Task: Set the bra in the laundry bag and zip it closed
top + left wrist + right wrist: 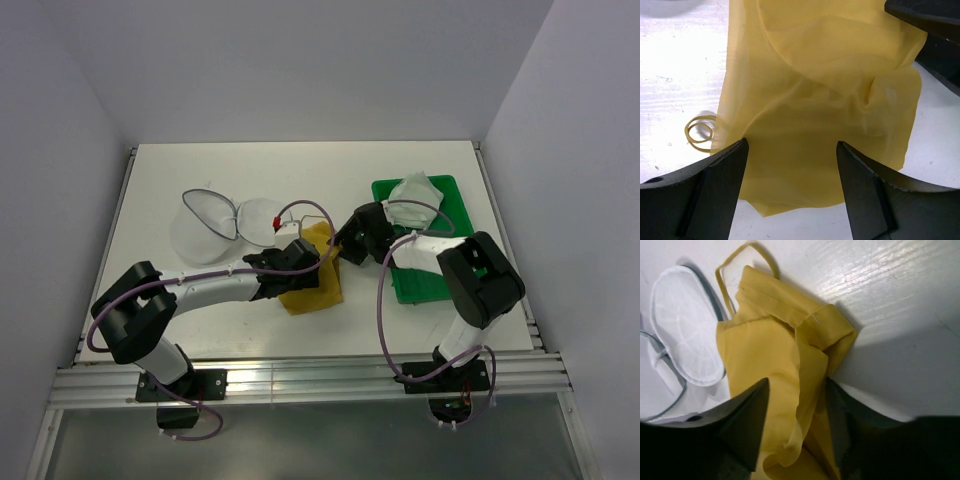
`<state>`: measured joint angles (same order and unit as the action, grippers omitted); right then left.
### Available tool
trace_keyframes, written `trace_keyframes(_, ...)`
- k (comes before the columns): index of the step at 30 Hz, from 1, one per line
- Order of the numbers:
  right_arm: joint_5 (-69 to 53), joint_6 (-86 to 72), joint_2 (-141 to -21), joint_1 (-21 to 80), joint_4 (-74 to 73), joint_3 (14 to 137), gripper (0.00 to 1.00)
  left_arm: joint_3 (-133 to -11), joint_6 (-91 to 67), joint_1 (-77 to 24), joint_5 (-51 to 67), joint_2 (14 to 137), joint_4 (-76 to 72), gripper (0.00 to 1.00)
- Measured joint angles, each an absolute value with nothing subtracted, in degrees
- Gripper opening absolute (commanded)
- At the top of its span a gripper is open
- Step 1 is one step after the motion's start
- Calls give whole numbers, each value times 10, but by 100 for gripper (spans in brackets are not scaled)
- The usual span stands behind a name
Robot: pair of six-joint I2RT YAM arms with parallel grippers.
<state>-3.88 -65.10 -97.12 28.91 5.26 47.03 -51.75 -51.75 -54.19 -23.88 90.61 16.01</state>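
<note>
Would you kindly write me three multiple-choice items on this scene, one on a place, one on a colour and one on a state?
1. What colour is the tray? A green; B red; C blue.
2. The laundry bag is: A zipped shut; B open; C inside the tray.
3. Where does the bra lie? A in the bag; B in the tray; C on the table between them.
Answers: 1 A, its rim is plainly green; 2 B, its two halves lie spread apart; 3 C, yellow fabric rests on the white table.

Jaws straddle the bunched bra (771,357) (laundry bag (687,335) beside).
</note>
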Motion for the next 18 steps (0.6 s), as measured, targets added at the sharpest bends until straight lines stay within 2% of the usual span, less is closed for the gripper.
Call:
trace_keyframes(1, -39, -655, -971, 289, 61, 468, 48, -518, -517, -542, -239, 906, 160, 78)
trace_keyframes(2, -39, -658, -972, 289, 70, 465, 36, -518, -517, -542, -239, 906, 160, 78)
trace_keyframes(4, -37, -666, -976, 289, 84, 463, 24, -518, -518, -542, -239, 907, 162, 78)
trace_keyframes(5, -37, -668, -978, 289, 93, 463, 15, -518, -518, -542, -239, 907, 162, 78)
trace_keyframes(8, -28, -664, -979, 289, 103, 463, 3, -518, -518, -542, -239, 907, 163, 78)
trace_keyframes(13, 21, -619, -966, 290, 94, 462, 0, -518, -518, -542, -239, 907, 171, 78)
trace_keyframes(18, 91, -555, -888, 291, 80, 452, 0, -518, -518, -542, -239, 904, 181, 78)
